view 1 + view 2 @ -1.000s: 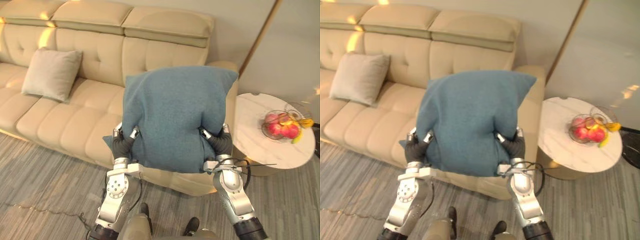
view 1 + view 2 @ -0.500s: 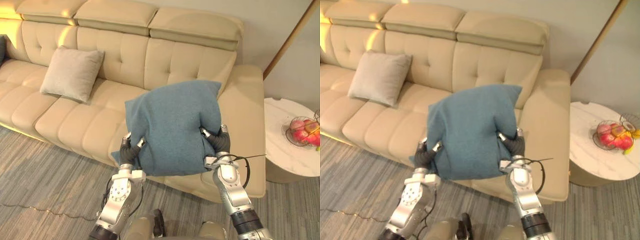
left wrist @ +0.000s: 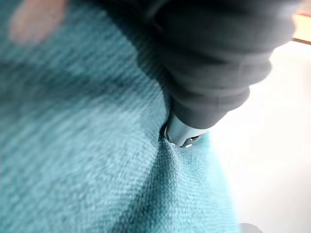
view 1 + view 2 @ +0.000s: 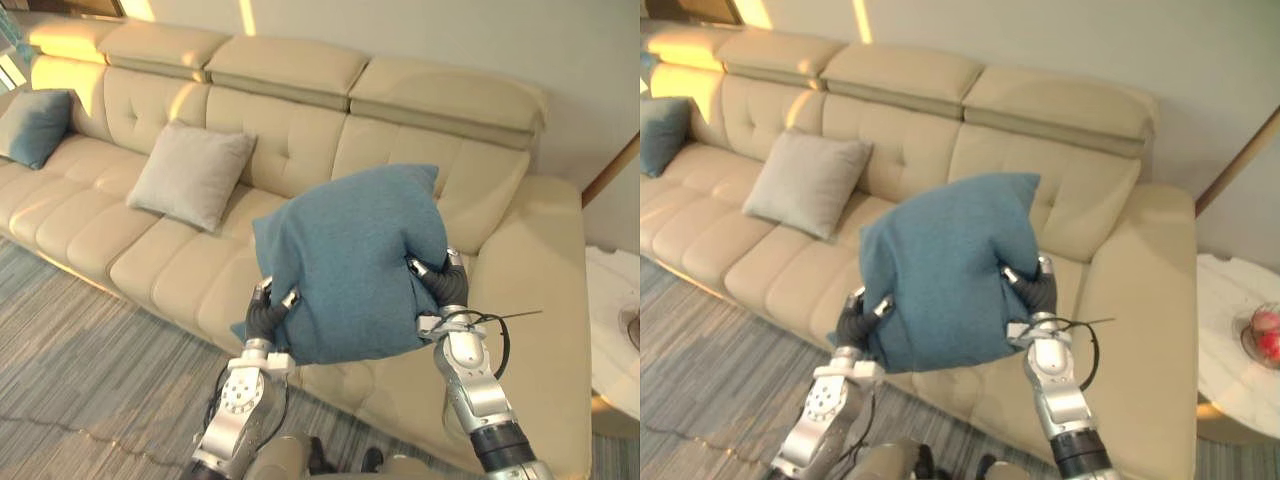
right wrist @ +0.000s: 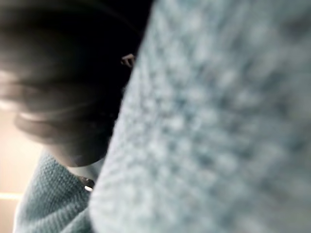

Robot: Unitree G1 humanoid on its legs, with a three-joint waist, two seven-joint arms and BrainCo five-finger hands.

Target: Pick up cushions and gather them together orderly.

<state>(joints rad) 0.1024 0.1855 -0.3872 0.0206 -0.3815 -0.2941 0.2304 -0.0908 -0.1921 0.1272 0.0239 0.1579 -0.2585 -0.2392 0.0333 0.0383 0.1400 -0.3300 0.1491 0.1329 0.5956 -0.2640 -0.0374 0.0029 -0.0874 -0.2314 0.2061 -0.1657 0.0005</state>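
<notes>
Left eye view: I see the blue cushion [image 4: 345, 265] held in the air in front of the sofa [image 4: 120, 255], clear of the seat. The left hand [image 4: 266, 312] grips its lower left edge and the right hand [image 4: 442, 283] its right edge, so the cushion sits between the two hands. On each side the fingers are curled over the front of the cloth and dent it. The broad face is turned toward me. The cushion is close to square, so I cannot name a long axis. It is tilted, with its upper corner toward the robot's right. A grey cushion [image 4: 190, 175] leans against the sofa back, well apart to the left. A far cushion [image 4: 35, 125], also blue, leans at the sofa's left end.

Right eye view: a white table [image 4: 1225, 350] stands beside the sofa's right arm. On it, at the picture's edge, is a wire bowl [image 4: 1252, 345] holding red fruit [image 4: 1266, 325].

Left wrist view: one finger [image 3: 182, 133] presses into the blue cloth, which folds around it.

Right wrist view: the hand's dark cover lies against the blue weave. I cannot make out the fingers here.
</notes>
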